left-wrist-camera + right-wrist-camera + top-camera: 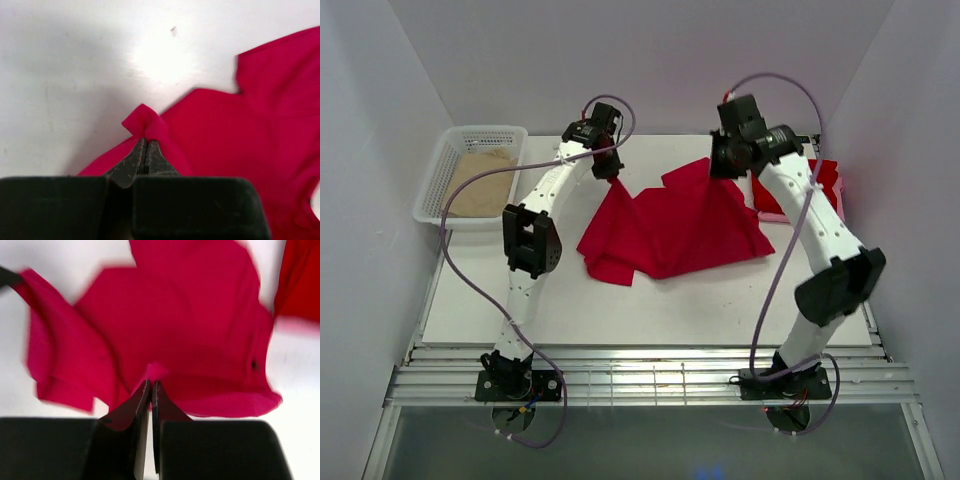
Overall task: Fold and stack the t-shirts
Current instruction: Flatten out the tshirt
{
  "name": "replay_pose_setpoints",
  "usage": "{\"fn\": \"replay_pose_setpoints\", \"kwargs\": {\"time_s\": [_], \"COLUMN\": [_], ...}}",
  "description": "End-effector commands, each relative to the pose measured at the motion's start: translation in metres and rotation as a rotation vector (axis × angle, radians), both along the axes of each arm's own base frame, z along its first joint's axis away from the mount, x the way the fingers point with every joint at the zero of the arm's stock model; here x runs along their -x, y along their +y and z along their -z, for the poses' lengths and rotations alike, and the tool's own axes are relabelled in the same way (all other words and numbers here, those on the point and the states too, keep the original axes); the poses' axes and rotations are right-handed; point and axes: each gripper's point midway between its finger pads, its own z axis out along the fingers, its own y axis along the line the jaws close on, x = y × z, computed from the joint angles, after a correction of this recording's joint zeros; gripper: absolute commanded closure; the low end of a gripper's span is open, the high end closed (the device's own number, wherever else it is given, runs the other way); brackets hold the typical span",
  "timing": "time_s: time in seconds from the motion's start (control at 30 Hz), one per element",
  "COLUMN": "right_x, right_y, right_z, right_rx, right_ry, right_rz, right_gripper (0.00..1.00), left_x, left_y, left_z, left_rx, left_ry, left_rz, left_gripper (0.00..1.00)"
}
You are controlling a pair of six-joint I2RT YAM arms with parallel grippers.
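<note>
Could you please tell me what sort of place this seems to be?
Probably a robot test cell in a lab, not a home: a white table boxed in by plain white walls, a left arm and right arm bolted to a metal rail, and a red t-shirt as practice material.

A bright red short-sleeved t-shirt point(680, 225) lies rumpled and half spread on the desk point(650, 310) in the middle of the frame, its lower left edge doubled over. Its upper left corner rises in a small peak clamped in the left pincer point(145, 142), and an upper right fold is clamped in the right pincer point(151, 385). A second t-shirt point(827, 180), equally red, lies at the upper right, partly hidden.
</note>
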Motion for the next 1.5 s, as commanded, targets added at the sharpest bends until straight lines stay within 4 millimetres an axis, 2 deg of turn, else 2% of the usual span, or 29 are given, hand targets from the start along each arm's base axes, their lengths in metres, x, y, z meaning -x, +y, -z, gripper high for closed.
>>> {"fn": "replay_pose_setpoints", "kwargs": {"time_s": [0.0, 0.03, 0.07, 0.1, 0.13, 0.17, 0.2, 0.23, 0.27, 0.3, 0.4, 0.43, 0.47, 0.5, 0.53, 0.57, 0.7, 0.83, 0.9, 1.03, 1.13, 1.23, 1.27, 1.3, 1.33, 1.37, 1.4, 1.47], "right_x": [-0.074, -0.081, -0.093, -0.095, -0.085, -0.089, -0.084, -0.071, -0.070, -0.065, -0.051, -0.055, -0.046, -0.046, -0.051, -0.045, -0.035, -0.015, -0.005, 0.036, 0.057, 0.067, 0.068, 0.074, 0.076, 0.075, 0.090, 0.094], "right_y": [0.002, -0.001, -0.007, -0.013, -0.023, -0.027, -0.031, -0.039, -0.043, -0.049, -0.059, -0.058, -0.065, -0.066, -0.064, -0.069, -0.074, -0.084, -0.090, -0.116, -0.133, -0.142, -0.142, -0.144, -0.141, -0.137, -0.140, -0.131], "right_z": [-0.142, -0.161, -0.178, -0.198, -0.209, -0.238, -0.247, -0.241, -0.267, -0.276, -0.312, -0.315, -0.339, -0.346, -0.342, -0.355, -0.361, -0.374, -0.381, -0.413, -0.431, -0.434, -0.433, -0.432, -0.431, -0.423, -0.427, -0.419], "right_rx": [0.005, 0.008, 0.022, 0.017, 0.030, -0.012, -0.024, 0.001, -0.036, -0.028, 0.028, 0.053, 0.072, 0.088, 0.113, 0.122, 0.128, 0.121, 0.114, 0.105, 0.138, 0.163, 0.159, 0.158, 0.146, 0.135, 0.114, 0.073], "right_ry": [-0.443, -0.499, -0.570, -0.636, -0.678, -0.805, -0.861, -0.889, -1.005, -1.047, -1.173, -1.178, -1.224, -1.230, -1.207, -1.231, -1.253, -1.280, -1.296, -1.395, -1.445, -1.448, -1.444, -1.438, -1.442, -1.427, -1.449, -1.456], "right_rz": [0.030, 0.051, 0.103, 0.128, 0.139, 0.185, 0.196, 0.187, 0.219, 0.229, 0.211, 0.203, 0.210, 0.209, 0.197, 0.206, 0.209, 0.222, 0.238, 0.305, 0.351, 0.375, 0.375, 0.365, 0.340, 0.316, 0.303, 0.248], "right_gripper": [0.92, 0.92, 0.92, 0.92, 0.92, 0.92, 0.92, 0.92, 0.92, 0.92, 0.92, 0.92, 0.92, 0.92, 0.92, 0.92, 0.92, 0.92, 0.92, 0.91, 0.90, 0.90, 0.90, 0.89, 0.89, 0.85, 0.85, 0.87], "left_x": [-0.011, -0.026, -0.005, -0.003, -0.005, 0.014, 0.016, 0.021, 0.025, 0.032, 0.037, 0.043, 0.046, 0.050, 0.055, 0.057, 0.063, 0.068, 0.078, 0.098, 0.112, 0.123, 0.126, 0.139, 0.137, 0.143, 0.149, 0.167], "left_y": [-0.002, 0.003, 0.017, 0.022, 0.028, 0.038, 0.040, 0.044, 0.048, 0.051, 0.047, 0.046, 0.044, 0.039, 0.038, 0.036, 0.039, 0.046, 0.058, 0.099, 0.113, 0.111, 0.104, 0.104, 0.097, 0.091, 0.090, 0.090], "left_z": [-0.168, -0.207, -0.266, -0.254, -0.292, -0.333, -0.340, -0.369, -0.385, -0.411, -0.443, -0.460, -0.467, -0.472, -0.482, -0.485, -0.487, -0.483, -0.485, -0.484, -0.483, -0.475, -0.472, -0.474, -0.457, -0.453, -0.448, -0.440], "left_rx": [0.154, 0.181, 0.224, 0.206, 0.237, 0.249, 0.245, 0.263, 0.259, 0.250, 0.265, 0.287, 0.300, 0.319, 0.337, 0.348, 0.342, 0.277, 0.235, 0.108, 0.037, 0.034, 0.054, 0.086, 0.094, 0.123, 0.150, 0.182], "left_ry": [-0.368, -0.533, -0.671, -0.682, -0.823, -0.932, -0.973, -1.069, -1.115, -1.180, -1.264, -1.311, -1.331, -1.344, -1.365, -1.369, -1.370, -1.353, -1.358, -1.367, -1.363, -1.337, -1.328, -1.333, -1.296, -1.289, -1.279, -1.263], "left_rz": [0.018, -0.031, -0.056, -0.068, -0.096, -0.086, -0.083, -0.090, -0.083, -0.067, -0.023, -0.010, 0.005, 0.037, 0.048, 0.061, 0.064, 0.065, 0.043, -0.102, -0.116, -0.067, -0.024, -0.005, 0.027, 0.068, 0.073, 0.097], "left_gripper": [1.00, 1.00, 1.00, 1.00, 1.00, 1.00, 1.00, 1.00, 1.00, 1.00, 1.00, 1.00, 1.00, 1.00, 1.00, 1.00, 1.00, 1.00, 1.00, 1.00, 1.00, 1.00, 1.00, 1.00, 1.00, 1.00, 1.00, 1.00]}}
